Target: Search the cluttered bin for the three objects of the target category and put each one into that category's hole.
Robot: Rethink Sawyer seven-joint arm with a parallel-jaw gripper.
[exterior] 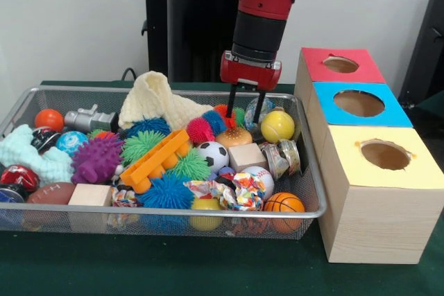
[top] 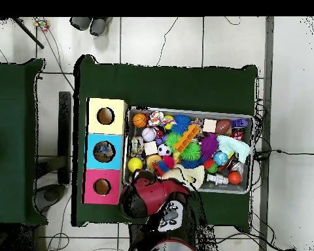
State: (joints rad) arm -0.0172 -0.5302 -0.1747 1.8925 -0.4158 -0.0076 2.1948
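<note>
Robotics lab, test station. Evidence: red and black arm (exterior: pixel 260 5) over a green-clothed table (exterior: pixel 173 268); wire bin (exterior: pixel 305 209) of assorted toys; wooden sorting box (exterior: pixel 378 199) (three colour-coded holes); loose cables (top: pixel 186 33) crossing tiled floor (top: pixel 294 98).

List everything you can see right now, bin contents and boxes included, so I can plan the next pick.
wire bin: one, silver, on green table
sports balls: several; yellow tennis ball, soccer ball, basketball, football
spiky balls: several; purple, blue, green, pink
wooden blocks: two, tan
orange toy rack: one, bin centre
cream cloth: one, bin back
hole boxes: three; red, blue, yellow, right of bin
tool: one, open, over bin back
</note>
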